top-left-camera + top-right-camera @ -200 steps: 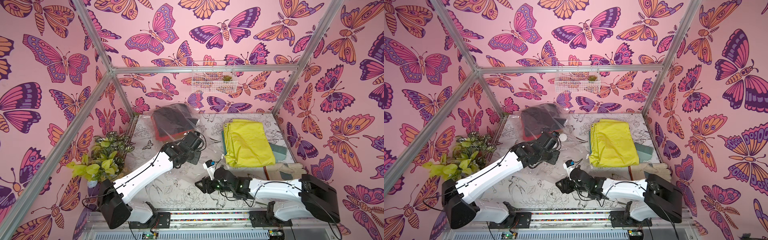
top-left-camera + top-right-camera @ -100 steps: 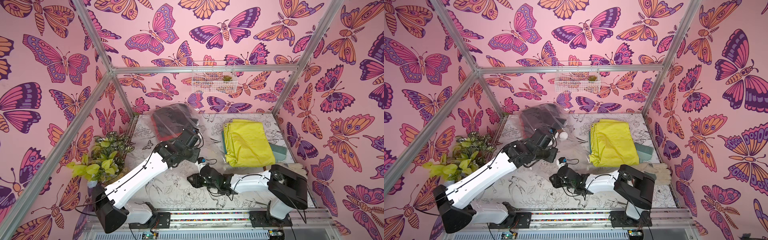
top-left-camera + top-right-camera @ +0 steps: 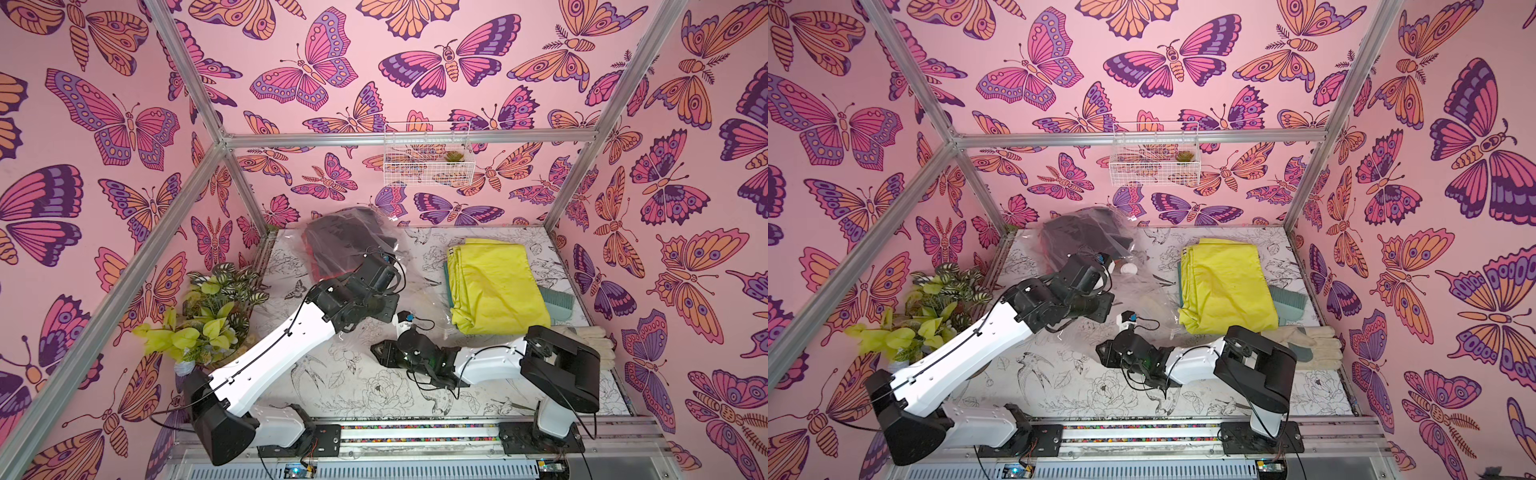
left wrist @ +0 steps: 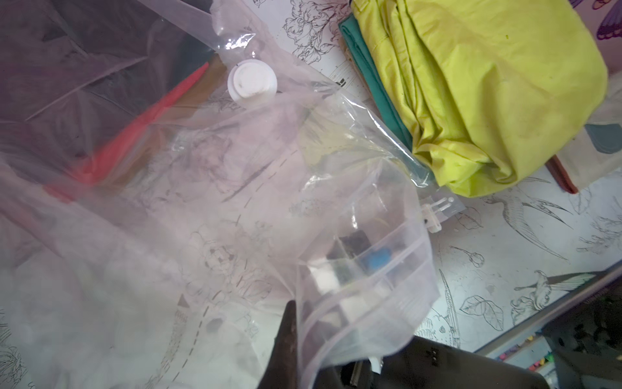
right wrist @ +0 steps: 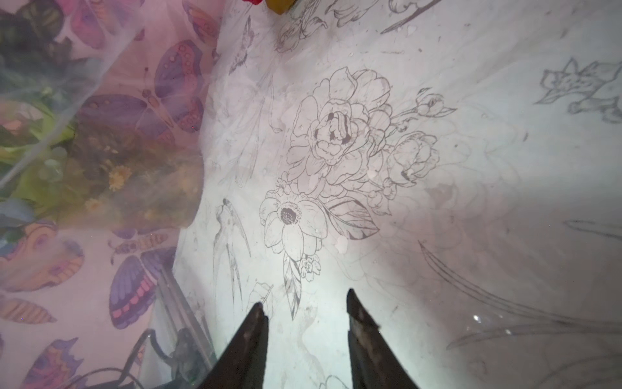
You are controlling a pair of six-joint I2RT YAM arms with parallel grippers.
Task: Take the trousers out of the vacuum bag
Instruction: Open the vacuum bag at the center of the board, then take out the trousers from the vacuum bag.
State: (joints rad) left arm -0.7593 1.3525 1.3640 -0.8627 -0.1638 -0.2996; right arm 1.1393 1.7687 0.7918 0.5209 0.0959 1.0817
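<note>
The vacuum bag (image 3: 365, 249) (image 3: 1096, 245) lies crinkled at the back left, its white valve cap (image 4: 252, 82) (image 3: 1128, 269) facing up. Black trousers (image 3: 345, 237) and red trousers (image 4: 134, 134) show through the plastic. Outside the bag, yellow trousers (image 3: 494, 286) (image 4: 488, 94) lie folded on teal ones (image 4: 370, 77) at the right. My left gripper (image 3: 388, 308) (image 4: 296, 336) is shut on the bag's zip edge and holds it up. My right gripper (image 3: 380, 353) (image 5: 304, 299) is open just above the table, under hazy plastic film, with nothing between its fingers.
A potted plant (image 3: 203, 316) stands by the left wall. Pale work gloves (image 3: 1304, 340) and a teal brush (image 3: 557, 299) lie at the right edge. A wire basket (image 3: 428, 160) hangs on the back wall. The bag's slider clip (image 4: 437, 212) sits near the yellow trousers.
My right gripper has slid left towards the bag's mouth, its arm has folded back and its jaws have narrowed. The left gripper has kept its hold on the bag edge.
</note>
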